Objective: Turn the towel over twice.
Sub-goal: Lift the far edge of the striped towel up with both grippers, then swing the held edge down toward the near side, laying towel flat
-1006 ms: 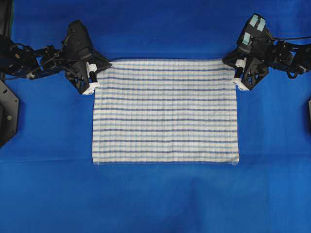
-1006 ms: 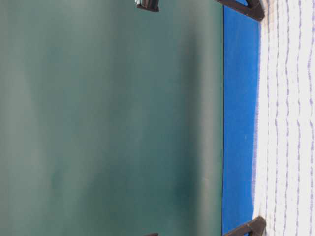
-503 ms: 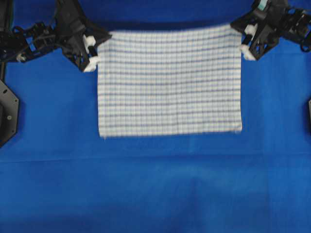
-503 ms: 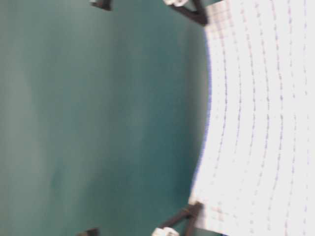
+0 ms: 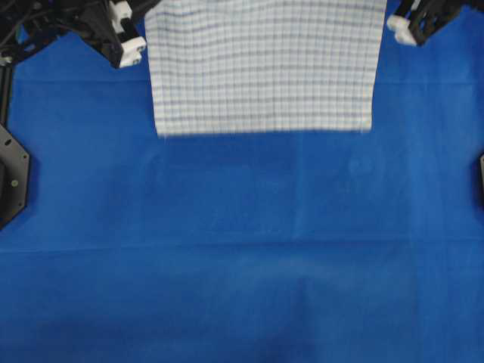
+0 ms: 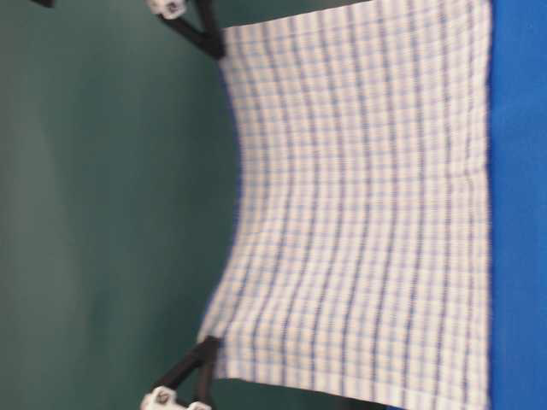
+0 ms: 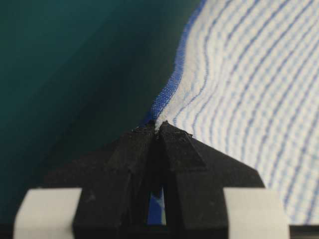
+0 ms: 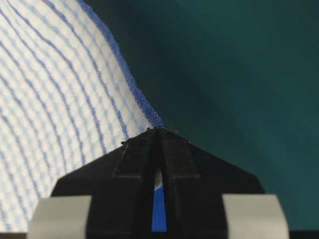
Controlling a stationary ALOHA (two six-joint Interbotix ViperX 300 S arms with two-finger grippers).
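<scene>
Hanging towel (image 6: 359,205) pinched by L gripper (image 7: 158,130) & R gripper (image 8: 156,132).

Both arms were matte black. The left gripper (image 7: 158,130) had two black wedge-shaped fingers tapering to a point, their surface slightly rough, flanked by pale grey-white rectangular blocks at the base. The right gripper (image 8: 157,132) matched it: black angular fingers with faint seam lines and light grey blocks either side. From overhead, white plastic fittings (image 5: 125,30) stood out against black struts, and a black angular base plate (image 5: 13,175) carried small screws.
</scene>
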